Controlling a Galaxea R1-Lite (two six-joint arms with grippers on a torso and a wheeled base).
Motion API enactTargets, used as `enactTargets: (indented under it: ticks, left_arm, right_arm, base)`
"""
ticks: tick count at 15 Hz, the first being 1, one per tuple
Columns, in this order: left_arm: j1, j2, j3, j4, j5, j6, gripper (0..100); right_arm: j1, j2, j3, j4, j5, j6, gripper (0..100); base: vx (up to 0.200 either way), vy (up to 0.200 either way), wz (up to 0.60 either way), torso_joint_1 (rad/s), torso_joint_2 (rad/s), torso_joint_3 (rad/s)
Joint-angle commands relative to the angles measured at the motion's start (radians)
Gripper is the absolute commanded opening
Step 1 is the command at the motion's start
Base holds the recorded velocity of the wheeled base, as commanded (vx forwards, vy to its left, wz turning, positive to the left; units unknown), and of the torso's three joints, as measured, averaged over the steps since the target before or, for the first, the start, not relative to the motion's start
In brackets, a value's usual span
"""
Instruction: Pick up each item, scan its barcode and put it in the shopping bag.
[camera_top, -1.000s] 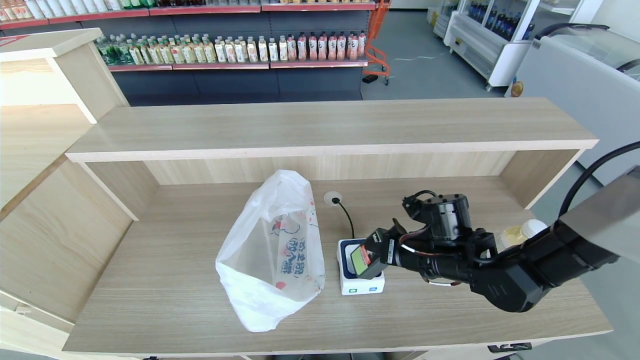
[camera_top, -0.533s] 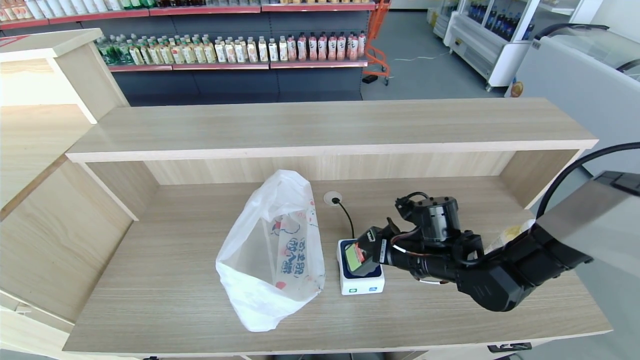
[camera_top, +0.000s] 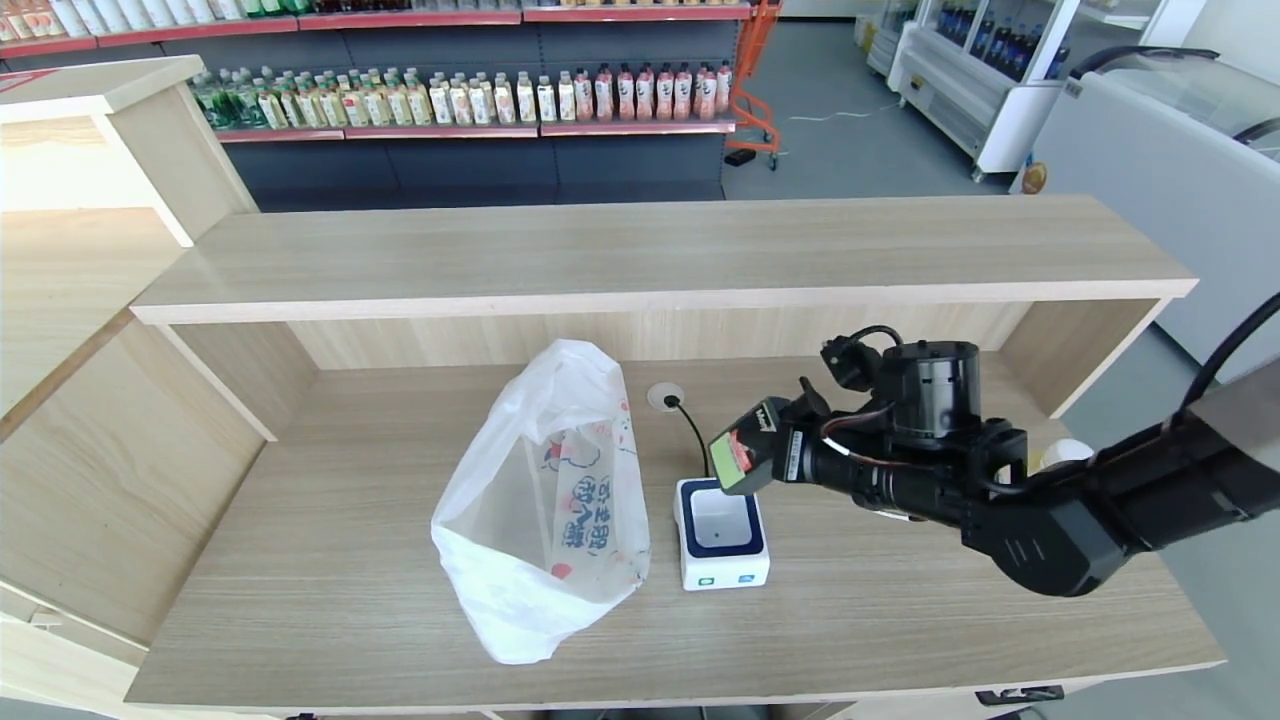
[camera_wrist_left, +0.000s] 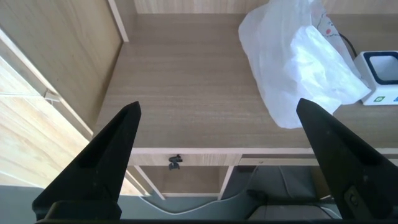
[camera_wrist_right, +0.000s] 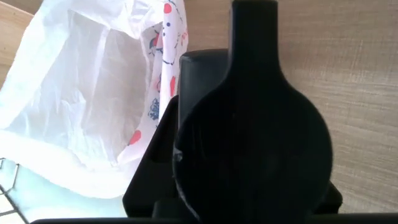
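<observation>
1. Green-and-red box (camera_top: 730, 464) is clamped between the closed jaws of your right gripper (camera_top: 748, 458). It hangs in the air just above and behind the scanner (camera_top: 722, 560), and the shopping bag (camera_top: 545, 500) stands just to the scanner's left.
2. I can't tell whether the barcode read. If it did, your step is the carry into the bag.
3. Swing left and keep your height so you clear the scanner's cable (camera_top: 692, 432) and the bag's top edge.
4. That bag looks like thin, slack plastic, so a brush against its side could fold the mouth shut. Come in over the opening, lower inside, then let go.
5. Your left gripper (camera_wrist_left: 219, 107) hangs at the counter's (camera_top: 900, 620) near-left edge, jaws wide apart and holding nothing. Use it to steady the rim if needed.
6. One bottle (camera_top: 1066, 452) stands behind your right arm.
</observation>
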Motion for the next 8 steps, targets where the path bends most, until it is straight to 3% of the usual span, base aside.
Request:
enactTargets:
  ticks: [1,4,8]
  left_arm:
    - [0.0,0.0,0.0,0.0,0.001,-0.002,100]
    - [0.0,0.0,0.0,0.0,-0.001,0.0,100]
    - [0.0,0.0,0.0,0.0,-0.001,0.003,100]
  right_arm:
    - [-0.034,-0.17,0.072,-0.006,0.002,-0.09,0]
    - [-0.027,-0.333,0.235,-0.001,0.002,-0.104,0]
    - [-0.034,-0.416,0.364,-0.001,-0.004,-0.104,0]
  base:
    - [0.0,0.0,0.0,0.0,0.0,0.0]
    - [-0.2,0.0,0.0,0.007,0.0,-0.001]
    - [0.0,0.0,0.0,0.0,0.0,0.0]
